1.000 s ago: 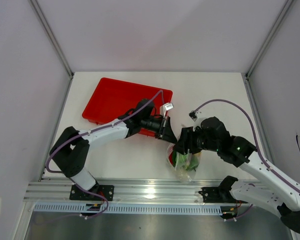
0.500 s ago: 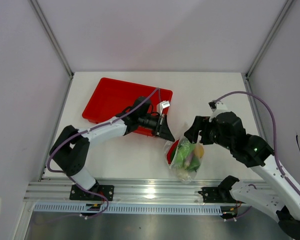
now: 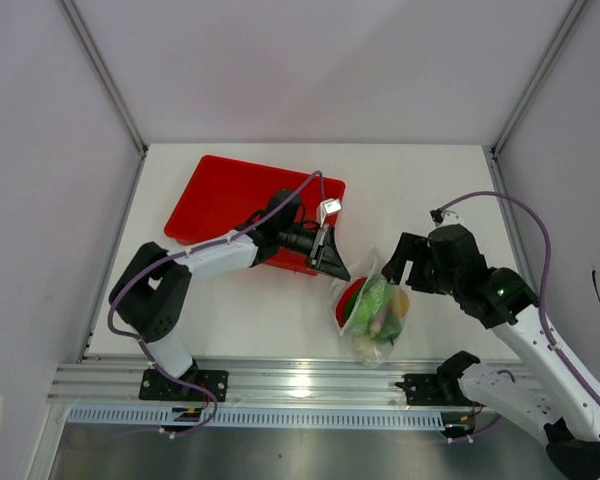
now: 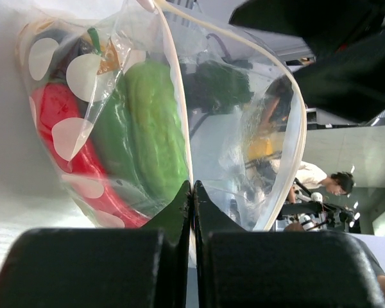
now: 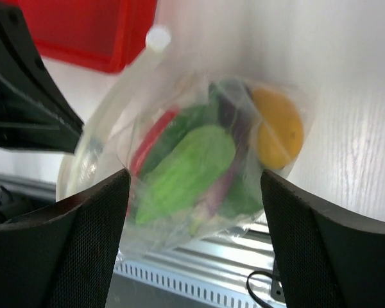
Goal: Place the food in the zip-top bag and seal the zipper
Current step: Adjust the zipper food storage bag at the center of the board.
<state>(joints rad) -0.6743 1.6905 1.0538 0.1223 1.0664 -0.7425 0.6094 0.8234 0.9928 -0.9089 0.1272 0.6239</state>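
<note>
Clear, crinkly zip-top bag (image 3: 372,312) bulges with food (image 5: 186,170) — left jaws pinch its edge, right jaws gape.

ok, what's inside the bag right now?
Through the bag: a light green vegetable, a red chili, a yellow lemon, darker green pieces. Anything beneath those is covered, so the full count can't be told.

zipper (image 4: 301,135) state unreadable, red tray (image 3: 220,195) partly hidden under left arm (image 3: 220,258)
</note>
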